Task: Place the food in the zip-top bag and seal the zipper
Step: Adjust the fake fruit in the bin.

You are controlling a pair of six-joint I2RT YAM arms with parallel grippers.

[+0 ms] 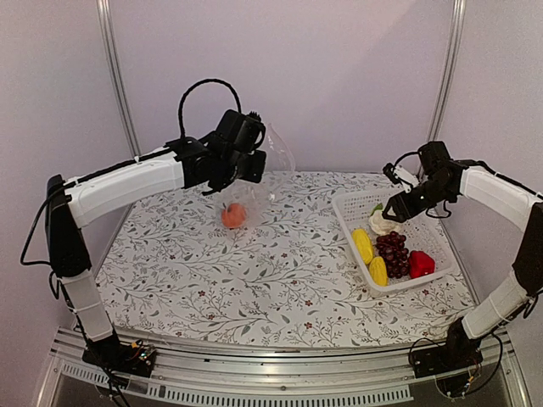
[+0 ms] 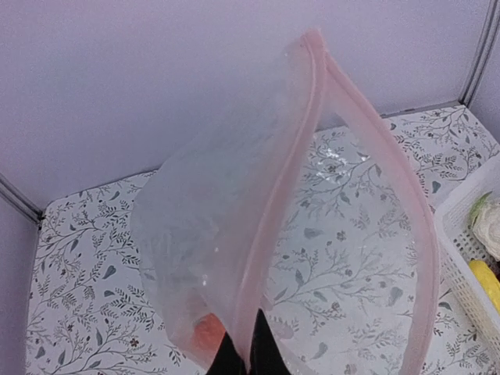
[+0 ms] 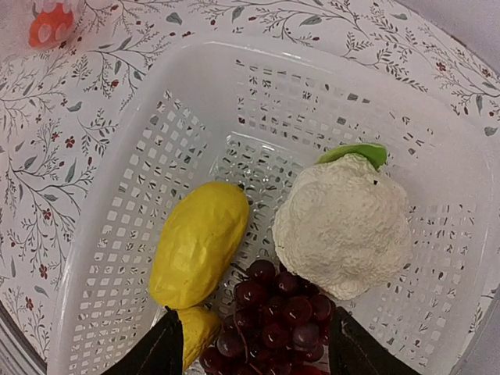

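Top camera overlooks the whole table (image 1: 254, 271) from behind; left wrist view sits close on the zip-top bag (image 2: 211, 234), right on the basket (image 3: 297, 94) all three share.

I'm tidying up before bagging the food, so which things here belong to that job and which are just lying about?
For the job: clear bag, its pink seal strip, orange piece already inside it, cauliflower, two yellow pieces, grapes, red pepper.

Just lying about: white basket holding the food, flowered table cover.
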